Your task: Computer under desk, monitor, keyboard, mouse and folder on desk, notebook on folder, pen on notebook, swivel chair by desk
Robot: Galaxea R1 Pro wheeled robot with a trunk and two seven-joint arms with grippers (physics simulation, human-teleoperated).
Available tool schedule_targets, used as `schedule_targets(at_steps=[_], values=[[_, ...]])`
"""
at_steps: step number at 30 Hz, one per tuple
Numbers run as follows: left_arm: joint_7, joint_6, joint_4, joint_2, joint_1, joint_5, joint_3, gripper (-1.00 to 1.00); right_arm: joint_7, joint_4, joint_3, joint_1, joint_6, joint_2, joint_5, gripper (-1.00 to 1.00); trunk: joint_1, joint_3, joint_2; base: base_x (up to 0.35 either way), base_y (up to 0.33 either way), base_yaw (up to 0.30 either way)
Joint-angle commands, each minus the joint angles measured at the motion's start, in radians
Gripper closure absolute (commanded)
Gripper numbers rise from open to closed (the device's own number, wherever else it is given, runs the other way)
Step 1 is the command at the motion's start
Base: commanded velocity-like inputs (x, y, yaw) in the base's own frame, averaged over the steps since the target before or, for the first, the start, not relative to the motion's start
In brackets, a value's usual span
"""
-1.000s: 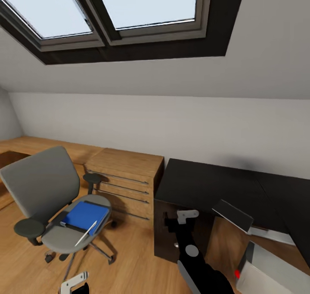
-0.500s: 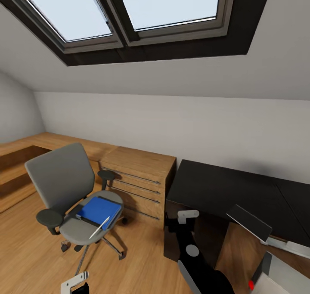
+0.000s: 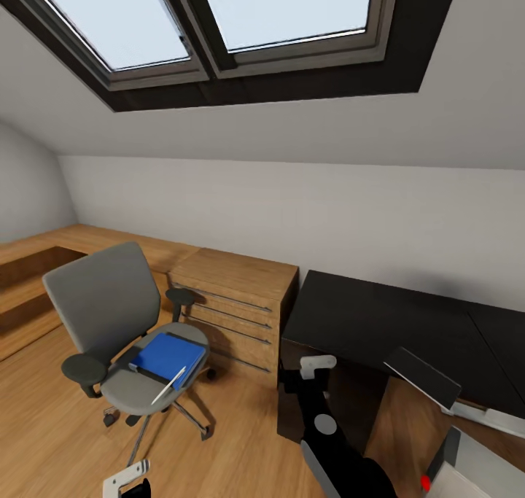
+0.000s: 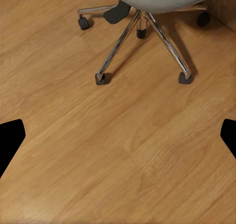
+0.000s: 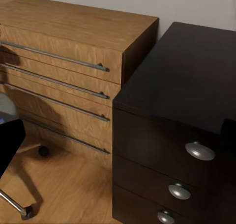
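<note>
Left gripper [image 4: 118,140] is hanging spread open over bare floor; right gripper [image 3: 318,367] is facing the desk [image 3: 364,316], state unclear. Folder [image 3: 166,357] and pen [image 3: 168,386] are lying on the swivel chair [image 3: 117,330]. Risk: bumping the chair, rolling the pen off.

Open floor [image 3: 51,425] lies at 8 o'clock. The chair [image 3: 124,337] blocks 9 o'clock, wooden drawers [image 3: 233,316] 11 o'clock, and the black surface [image 3: 379,323] 2 o'clock, its top bare.
</note>
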Motion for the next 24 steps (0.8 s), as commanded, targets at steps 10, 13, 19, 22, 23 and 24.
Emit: schedule_targets(at_steps=[10,13,19,22,23,24], values=[[0.006,-0.007,-0.001,0.001,-0.001,0.009,-0.007,-1.0,-0.008,-0.001,0.028,-0.001,0.005,0.0,-0.005,-1.0,0.0,-0.001,-0.001,0.0,0.219,0.0],[0.006,-0.008,-0.001,0.001,-0.001,0.009,-0.007,-1.0,-0.008,0.0,0.034,-0.001,0.005,0.0,-0.005,-1.0,0.0,-0.001,-0.001,0.0,0.306,0.0],[0.005,-0.008,-0.001,0.001,-0.001,0.009,-0.007,-1.0,-0.007,0.0,0.042,-0.001,0.006,0.0,-0.004,-1.0,0.0,-0.001,-0.001,0.011,0.308,0.0],[0.005,-0.008,-0.001,0.001,-0.001,0.009,-0.007,-1.0,-0.007,0.001,0.042,-0.001,0.006,0.0,-0.004,-1.0,0.0,-0.001,-0.001,0.053,0.308,0.0],[0.005,-0.008,-0.001,0.001,-0.001,0.009,-0.007,-1.0,-0.007,0.001,0.042,-0.001,0.007,0.0,-0.003,-1.0,0.0,-0.001,-0.001,0.071,0.309,0.0],[0.005,-0.008,-0.001,0.001,-0.001,0.009,-0.007,-1.0,-0.008,0.001,0.042,-0.001,0.006,0.0,-0.003,-1.0,0.0,-0.001,-0.001,0.084,0.311,0.0]])
